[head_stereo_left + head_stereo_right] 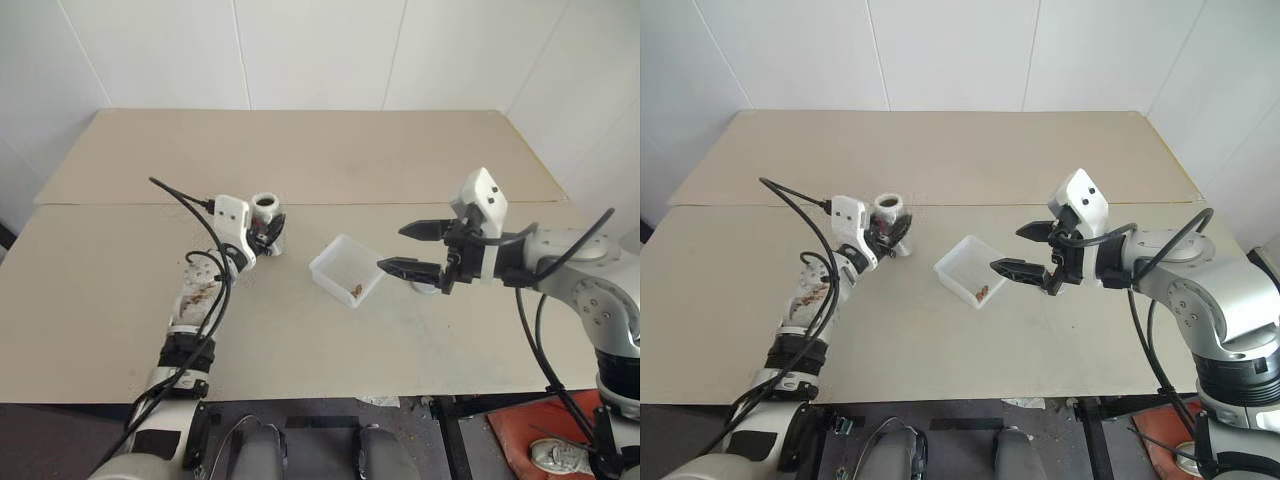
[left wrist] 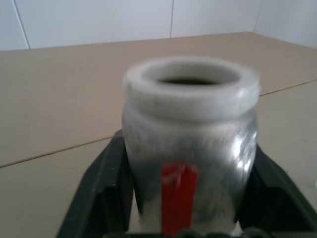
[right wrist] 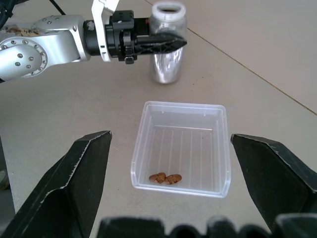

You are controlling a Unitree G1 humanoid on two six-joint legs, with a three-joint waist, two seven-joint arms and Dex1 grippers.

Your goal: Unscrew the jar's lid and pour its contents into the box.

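The jar [image 1: 266,215] stands upright and uncapped on the table, clear with a red mark [image 2: 179,196] on its side. My left gripper [image 1: 268,232] is around it at mid height. The box [image 3: 183,105], a shallow translucent tray, lies a little to the jar's right with the contents [image 3: 165,178], two small brown bits, in its near corner. My right gripper [image 1: 393,248] hovers just right of the box, open and holding nothing. A pale shape [image 1: 425,287] on the table under that gripper may be the lid; I cannot tell.
Two tan tabletops meet along a seam [image 1: 400,204] behind the jar. White walls close the back and right. Black cables [image 1: 190,215] loop over my left forearm. Bare table stretches in front of and behind the box.
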